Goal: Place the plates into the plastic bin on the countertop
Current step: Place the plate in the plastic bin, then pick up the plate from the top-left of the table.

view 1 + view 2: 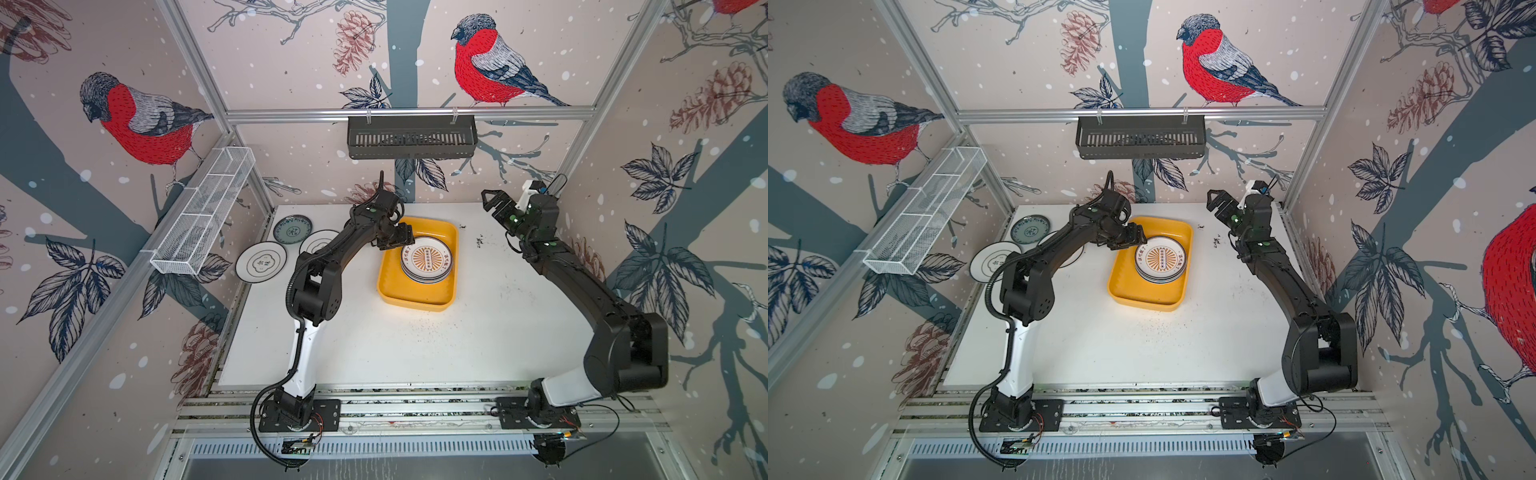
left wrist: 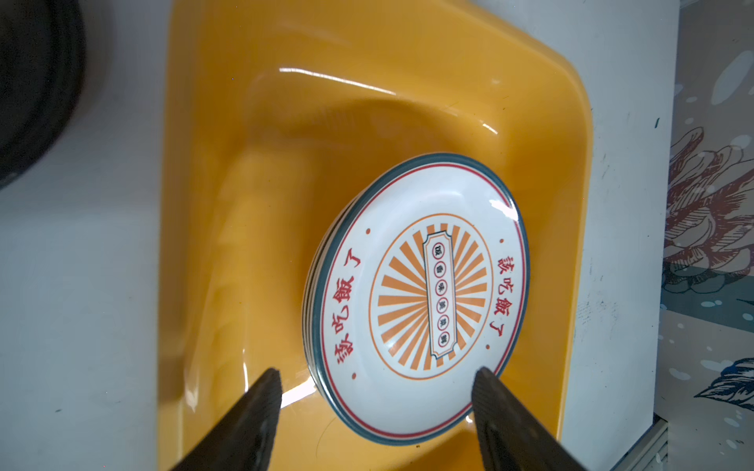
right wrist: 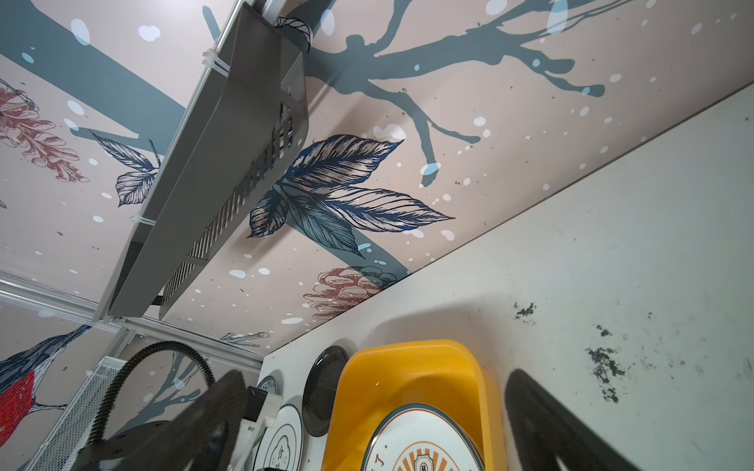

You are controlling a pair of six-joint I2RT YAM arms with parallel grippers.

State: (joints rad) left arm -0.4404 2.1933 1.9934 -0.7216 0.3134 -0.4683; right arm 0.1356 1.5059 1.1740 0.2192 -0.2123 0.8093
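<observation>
Plates sit in two groups on the white, speckled countertop (image 1: pixel 415 353). The yellow bin (image 1: pixel 415 302) mid-table holds a stack (image 1: pixel 427 259), sunburst plate on top, close to its right wall; its near part is free. At far left lie a flower-outline plate (image 1: pixel 261 262), a teal plate (image 1: pixel 292 229) and a third plate (image 1: pixel 311 243), partly under the left arm (image 1: pixel 345 240). The left gripper (image 2: pixel 377 383) hangs over the stack's edge, fingers apart, grasping nothing. The right gripper (image 1: pixel 489 203), raised at far right, is spread wide and empty.

Enclosure fittings and décor.
A black slotted rack (image 1: pixel 411 137) hangs from the rear aluminium rail (image 1: pixel 291 114); a white wire-mesh basket (image 1: pixel 203 212) runs along the left wall; bullfinch wallpaper (image 1: pixel 490 62) covers the walls.
</observation>
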